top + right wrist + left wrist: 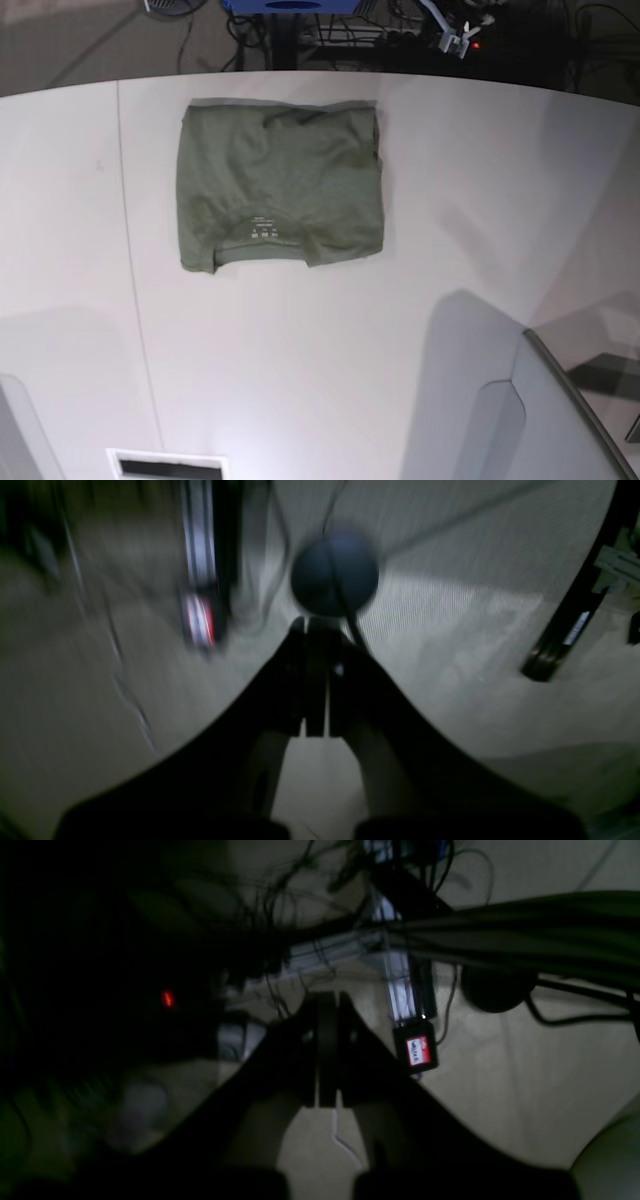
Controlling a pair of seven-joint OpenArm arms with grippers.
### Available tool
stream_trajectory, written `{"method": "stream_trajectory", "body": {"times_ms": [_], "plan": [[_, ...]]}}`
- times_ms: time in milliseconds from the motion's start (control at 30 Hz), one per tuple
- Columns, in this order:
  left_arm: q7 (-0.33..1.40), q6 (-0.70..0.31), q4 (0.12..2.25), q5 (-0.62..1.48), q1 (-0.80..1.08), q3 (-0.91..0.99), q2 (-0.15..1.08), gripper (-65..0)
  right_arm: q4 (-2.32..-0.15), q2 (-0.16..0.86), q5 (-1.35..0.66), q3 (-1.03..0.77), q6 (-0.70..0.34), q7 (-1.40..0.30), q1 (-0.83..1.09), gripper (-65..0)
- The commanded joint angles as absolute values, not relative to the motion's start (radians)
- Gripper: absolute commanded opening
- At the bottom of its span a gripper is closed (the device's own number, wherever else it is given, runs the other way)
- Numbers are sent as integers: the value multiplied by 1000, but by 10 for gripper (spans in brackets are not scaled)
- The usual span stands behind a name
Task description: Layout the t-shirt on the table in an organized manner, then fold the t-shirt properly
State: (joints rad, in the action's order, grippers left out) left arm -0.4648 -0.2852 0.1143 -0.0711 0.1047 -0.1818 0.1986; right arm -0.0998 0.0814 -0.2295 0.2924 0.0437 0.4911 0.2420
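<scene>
**Remote desk:** Where's the shirt from your seat?

**Me:** On my base view the t-shirt (280, 185) lies flat on the white counter (420, 330), folded into a rough rectangle toward the far edge and left of centre. Its collar, with the small pale label (262, 227) showing, faces the near side. A thin seam line (135, 290) in the counter passes just left of the cloth without touching it.

**Remote desk:** And the arms?

**Me:** Neither arm is over the counter in that view. Through the left wrist camera I see the left end effector (327, 1050) with its two fingers pressed together and nothing between them, pointing down at a pale floor crossed by cables (575, 1017). A small black box with a red and white sticker (417, 1050) sits there, and a dark round base (495, 990) beyond it.

**Remote desk:** Right side?

**Me:** The picture is smeared with blur, but the right end effector (317, 680) is likewise pressed together and holding nothing, aimed at a dark round object (334, 572) on the floor.
</scene>
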Motion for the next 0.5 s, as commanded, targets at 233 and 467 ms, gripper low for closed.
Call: {"method": "stream_trajectory", "body": {"times_ms": [233, 467], "plan": [[-435, -289, 110, -64, 84, -371, 189, -650, -107, 10, -228, -12, 45, 498, 255, -644], [-440, -289, 114, -73, 87, -381, 209, -650, -107, 8, -228, -13, 44, 498, 254, -644]]}}
